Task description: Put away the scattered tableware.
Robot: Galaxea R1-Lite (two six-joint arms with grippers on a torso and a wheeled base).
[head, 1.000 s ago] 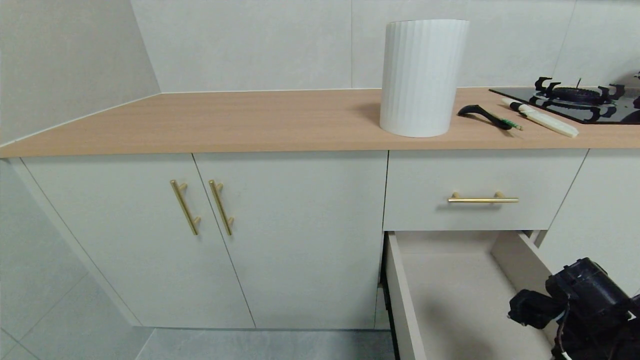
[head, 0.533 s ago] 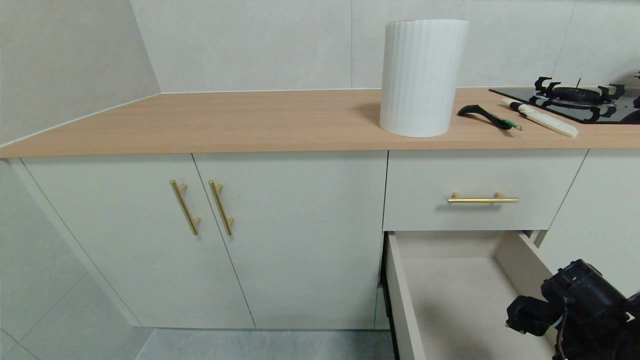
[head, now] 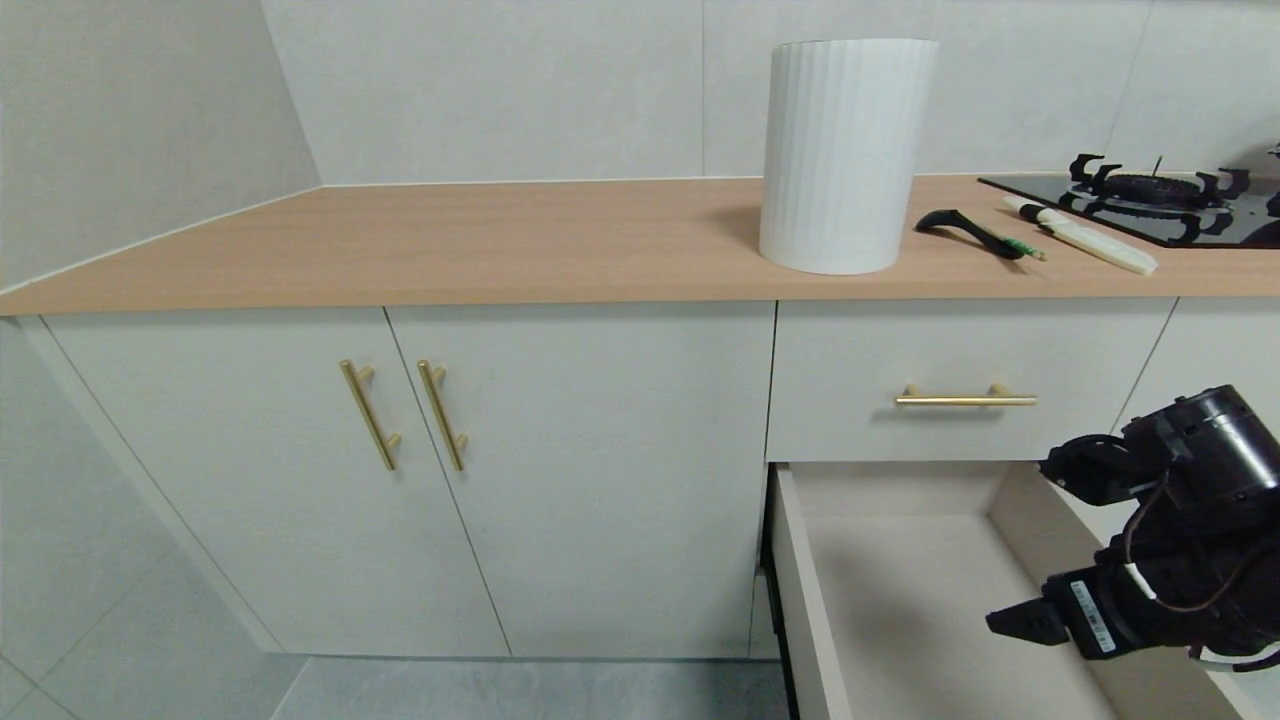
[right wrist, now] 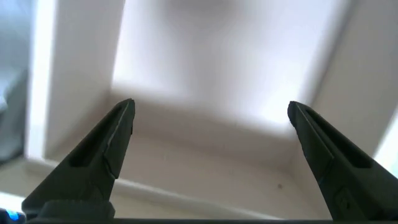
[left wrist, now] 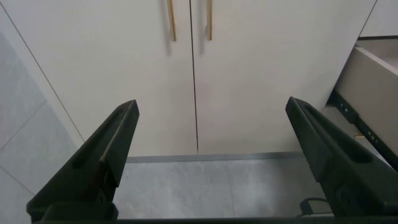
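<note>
Counter run with lower drawer open; both pincers empty, tableware not yet collected.

Far left: left gripper (left wrist: 211, 109), jaws spread wide and holding nothing, faces the double cabinet doors (head: 400, 480) low down. Upper centre-right: a tall white ribbed container (head: 845, 155) stands upright on the wooden countertop (head: 450, 240). Upper right, just beside it: a black spoon (head: 968, 233) and a cream-handled utensil (head: 1085, 240) lie close together in front of the hob (head: 1150, 190). Beneath them: a closed top drawer (head: 960, 380), then the pulled-out lower drawer (head: 890, 600) with nothing visible inside. Lower right: right gripper (right wrist: 210, 109), jaws wide and empty. Over the last second it has lifted from deep in the drawer to beside its right wall. Judgement: the drawer-opening looks finished, and the arm seems bound upward for the utensils, with the first pick still ahead.
</note>
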